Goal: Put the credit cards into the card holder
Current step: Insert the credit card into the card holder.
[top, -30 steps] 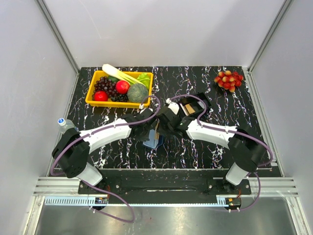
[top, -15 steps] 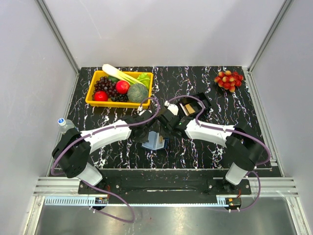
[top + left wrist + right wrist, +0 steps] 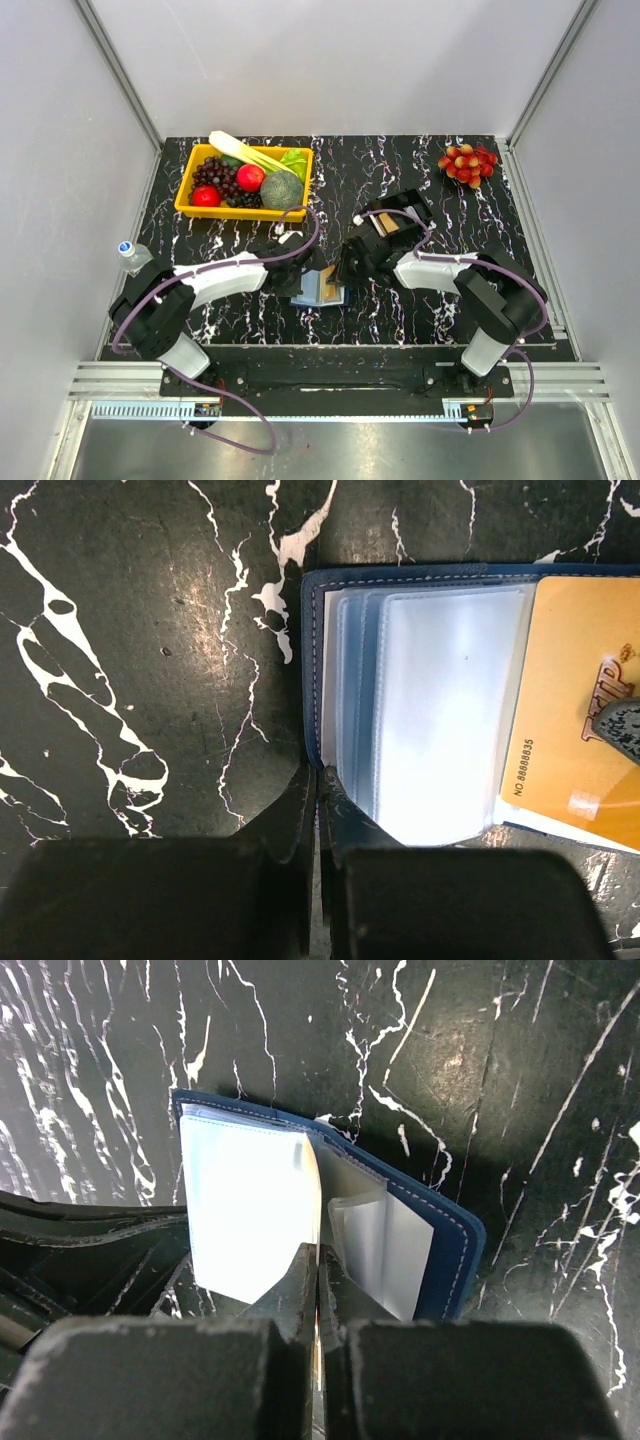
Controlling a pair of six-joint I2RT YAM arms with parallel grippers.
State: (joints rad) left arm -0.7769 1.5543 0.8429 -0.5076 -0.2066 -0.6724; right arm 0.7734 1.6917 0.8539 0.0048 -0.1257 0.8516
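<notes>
Now the card holder (image 3: 322, 288) lies open on the worktop (image 3: 420, 315), between both arms. My left end effector (image 3: 318, 780) is clenched on the edge of its blue cover. My right end effector (image 3: 318, 1258) is also clenched, at the clear sleeves (image 3: 250, 1210); it grips one orange card (image 3: 565, 730), on edge at the holder.

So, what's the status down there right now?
Left gripper shut on holder edge. Right gripper shut on orange card. Card held on edge at open holder, not yet tucked in. Nothing in the way.
</notes>
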